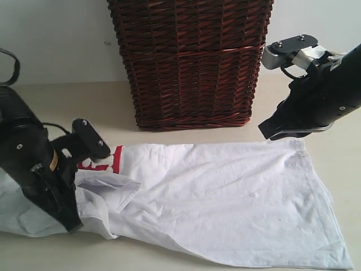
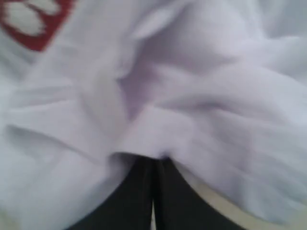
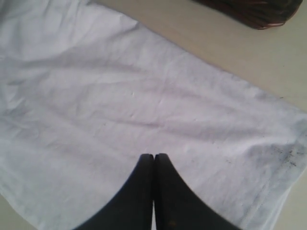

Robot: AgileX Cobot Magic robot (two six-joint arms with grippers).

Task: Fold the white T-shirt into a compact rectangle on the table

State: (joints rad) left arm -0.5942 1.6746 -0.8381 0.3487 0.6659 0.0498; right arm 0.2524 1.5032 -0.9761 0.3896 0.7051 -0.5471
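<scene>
A pale beige worktop (image 1: 333, 107) runs back to a light wall, with a dark brown wicker basket (image 1: 192, 62) standing at the rear. The white T-shirt (image 1: 225, 192) lies spread on the worktop in front of the basket. It is flat and lightly creased on the right and bunched into folds on the left, where a patch of its red-outlined lettering (image 1: 115, 160) shows.

The left fingers (image 2: 146, 168) are pressed together down in that bunched left end. Their tips are buried under a rolled fold of the shirt and pinch the cloth there. In the exterior view the black left arm (image 1: 34, 164) covers that spot, so the grip itself cannot be seen from outside.

The right fingers (image 3: 147, 164) are also pressed together, with nothing between them. They sit over the flat part of the shirt near its far edge, close to the right-hand corner. They hang clear above the cloth.

The left wrist view is blurred and almost filled with white cloth, apart from a corner of the red lettering (image 2: 33, 24). The shirt's left end is partly hidden behind the left arm. Its near right corner reaches the bottom of the exterior view. Only a sliver of the basket (image 3: 249, 12) enters the right wrist view. Faint dark marks near the hem there are too small to make out.
</scene>
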